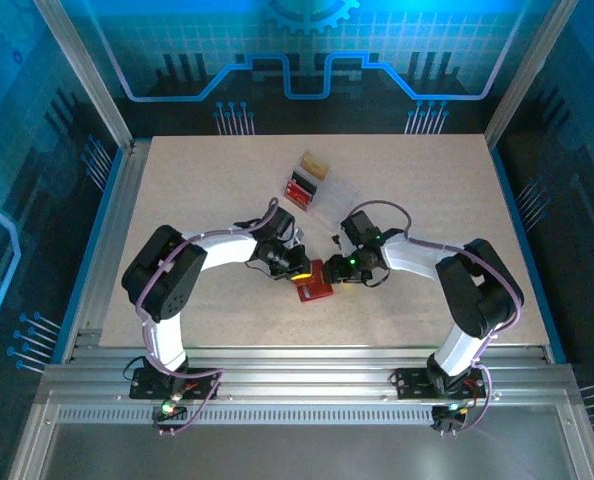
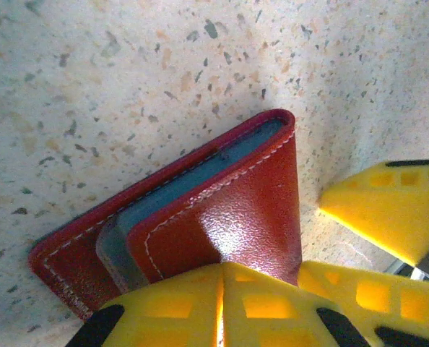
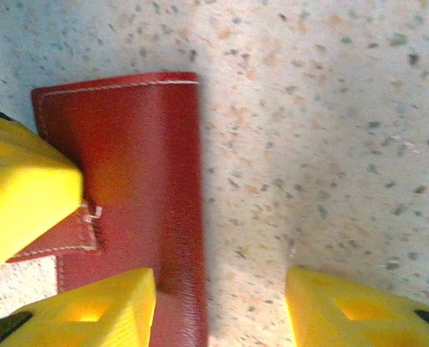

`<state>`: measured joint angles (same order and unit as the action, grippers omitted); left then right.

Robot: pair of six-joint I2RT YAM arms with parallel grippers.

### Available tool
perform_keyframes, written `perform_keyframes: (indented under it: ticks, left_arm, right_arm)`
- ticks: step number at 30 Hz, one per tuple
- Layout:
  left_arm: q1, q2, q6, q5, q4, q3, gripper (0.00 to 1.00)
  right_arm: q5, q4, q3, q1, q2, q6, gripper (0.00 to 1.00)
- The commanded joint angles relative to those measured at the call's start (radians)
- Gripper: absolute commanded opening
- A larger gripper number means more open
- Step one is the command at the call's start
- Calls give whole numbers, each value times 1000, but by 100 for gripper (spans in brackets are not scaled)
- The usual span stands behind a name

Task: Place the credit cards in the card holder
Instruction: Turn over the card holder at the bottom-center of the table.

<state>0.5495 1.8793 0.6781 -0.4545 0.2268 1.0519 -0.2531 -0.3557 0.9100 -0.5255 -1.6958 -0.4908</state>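
The card holder is a dark red wallet lying on the speckled table, seen from above between the two arms. A pale blue-grey credit card sits inside it, its edge showing between the two flaps. My left gripper is shut, its yellow fingertips together against the upper flap's near edge, nothing visibly between them. My right gripper is open; its left finger lies over the wallet and its right finger over bare table, so the wallet's edge runs between them. The grippers nearly meet.
A clear plastic box at the table's middle back holds dark red ribbed pieces and a tan block. Metal rails frame the table. The right gripper's fingers crowd the wallet's right side in the left wrist view.
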Motion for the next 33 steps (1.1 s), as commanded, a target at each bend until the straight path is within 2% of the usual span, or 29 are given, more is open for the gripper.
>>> perform_keyframes:
  ticks: [1, 9, 12, 23, 33]
  left_arm:
    - [-12, 58, -15, 105, 129, -103, 9]
    - [-33, 77, -1, 86, 45, -199, 9]
    - [-45, 90, 10, 70, -3, -242, 9]
    - [-72, 121, 21, 38, -107, -313, 9]
    - [-72, 147, 46, 22, -190, -370, 8]
  right_arm:
    - [-90, 2, -8, 21, -36, 32, 54]
    - [-269, 121, -23, 32, -102, 2, 55]
    - [-318, 145, -18, 27, -128, -11, 53]
    - [-434, 190, 40, -68, -200, -75, 48]
    - [-571, 420, 20, -89, -257, -243, 48]
